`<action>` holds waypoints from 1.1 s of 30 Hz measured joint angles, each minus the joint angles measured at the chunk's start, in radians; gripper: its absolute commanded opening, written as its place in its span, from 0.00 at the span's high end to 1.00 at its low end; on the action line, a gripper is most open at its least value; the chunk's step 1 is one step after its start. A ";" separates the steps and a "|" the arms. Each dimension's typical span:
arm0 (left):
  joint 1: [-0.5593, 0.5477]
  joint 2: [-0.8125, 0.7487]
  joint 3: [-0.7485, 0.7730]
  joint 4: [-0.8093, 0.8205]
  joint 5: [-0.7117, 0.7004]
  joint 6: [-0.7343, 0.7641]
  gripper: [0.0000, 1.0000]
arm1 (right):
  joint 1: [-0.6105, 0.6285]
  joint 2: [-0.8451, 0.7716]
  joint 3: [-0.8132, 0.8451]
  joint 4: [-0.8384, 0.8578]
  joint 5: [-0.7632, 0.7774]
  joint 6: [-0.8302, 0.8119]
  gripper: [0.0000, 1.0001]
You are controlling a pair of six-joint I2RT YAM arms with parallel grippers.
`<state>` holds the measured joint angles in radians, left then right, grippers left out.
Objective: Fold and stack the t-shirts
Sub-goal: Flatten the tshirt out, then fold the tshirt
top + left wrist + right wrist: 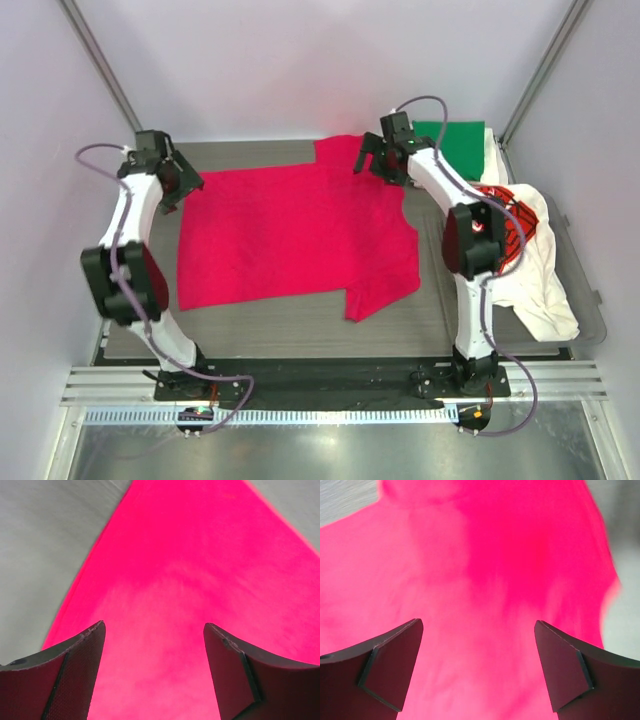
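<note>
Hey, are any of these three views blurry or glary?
Top external: sharp, evenly lit, soft glare on the metal strip along the near edge. Left wrist: magenta-red t-shirt oversaturated, little weave visible. Right wrist: shirt looks smeared, its edge soft; fingers crisp.

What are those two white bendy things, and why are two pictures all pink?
Those are two robot arms. The big picture comes from a camera up above them. It shows a pinkish-red t-shirt spread on the grey table, with a white printed t-shirt and a green one off to the right. The other two pictures come from small cameras on the wrists, looking past each end effector, the pinching part, so they are full of pink cloth. The left end effector and right end effector are both open over the shirt's far side, holding nothing.
</note>
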<state>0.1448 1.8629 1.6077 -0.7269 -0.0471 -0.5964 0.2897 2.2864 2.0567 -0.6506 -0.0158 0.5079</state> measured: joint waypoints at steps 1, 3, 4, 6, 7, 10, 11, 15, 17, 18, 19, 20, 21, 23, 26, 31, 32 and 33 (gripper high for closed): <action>0.003 -0.089 -0.051 0.003 -0.004 -0.004 0.22 | 0.006 -0.088 -0.085 0.019 0.010 0.005 0.00; 0.014 -0.260 -0.163 0.031 -0.013 -0.028 0.23 | 0.013 -0.266 -0.251 0.041 0.026 0.027 0.00; 0.025 -0.348 -0.231 0.040 -0.017 -0.047 0.23 | 0.018 -0.384 -0.369 0.081 0.037 0.043 0.01; 0.056 -0.496 -0.369 0.058 -0.028 -0.085 0.24 | 0.030 -0.624 -0.584 0.109 0.058 0.086 0.01; 0.074 -0.564 -0.451 0.085 -0.037 -0.108 0.25 | 0.033 -0.718 -0.674 0.135 0.064 0.106 0.01; 0.116 -0.727 -0.685 0.084 -0.073 -0.180 0.24 | 0.040 -0.959 -0.920 0.160 0.081 0.171 0.02; 0.119 -0.756 -0.741 0.074 -0.084 -0.200 0.24 | 0.043 -1.012 -0.990 0.157 0.082 0.189 0.02; 0.118 -0.773 -0.872 0.056 -0.100 -0.269 0.30 | 0.050 -1.158 -1.234 0.141 0.094 0.261 0.02; 0.119 -0.771 -0.914 0.054 -0.102 -0.298 0.33 | 0.051 -1.241 -1.329 0.106 0.102 0.294 0.02; 0.118 -0.771 -0.933 0.055 -0.104 -0.312 0.34 | 0.051 -1.279 -1.360 0.090 0.106 0.308 0.02; 0.118 -0.771 -0.947 0.055 -0.109 -0.319 0.34 | 0.051 -1.311 -1.379 0.080 0.110 0.317 0.01; 0.117 -0.771 -0.960 0.055 -0.117 -0.326 0.35 | 0.051 -1.335 -1.389 0.072 0.114 0.324 0.01; 0.117 -0.771 -0.971 0.055 -0.127 -0.336 0.35 | 0.051 -1.347 -1.390 0.068 0.119 0.330 0.00; 0.114 -0.764 -0.984 0.058 -0.144 -0.344 0.37 | 0.051 -1.345 -1.390 0.075 0.126 0.336 0.00; 0.111 -0.722 -1.007 0.088 -0.163 -0.349 0.45 | 0.051 -1.309 -1.391 0.076 0.129 0.337 0.00; 0.106 -0.635 -1.025 0.143 -0.171 -0.365 0.66 | 0.051 -1.254 -1.393 0.076 0.135 0.333 0.00; 0.103 -0.626 -1.024 0.154 -0.175 -0.366 0.68 | 0.049 -1.252 -1.395 0.076 0.137 0.333 0.00; 0.099 -0.621 -1.022 0.161 -0.180 -0.365 0.71 | 0.048 -1.252 -1.397 0.076 0.138 0.332 0.00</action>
<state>0.2436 1.2415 0.5858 -0.5663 -0.2268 -0.9619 0.3374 1.0348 0.6601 -0.5743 0.1223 0.8394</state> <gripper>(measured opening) 0.346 0.996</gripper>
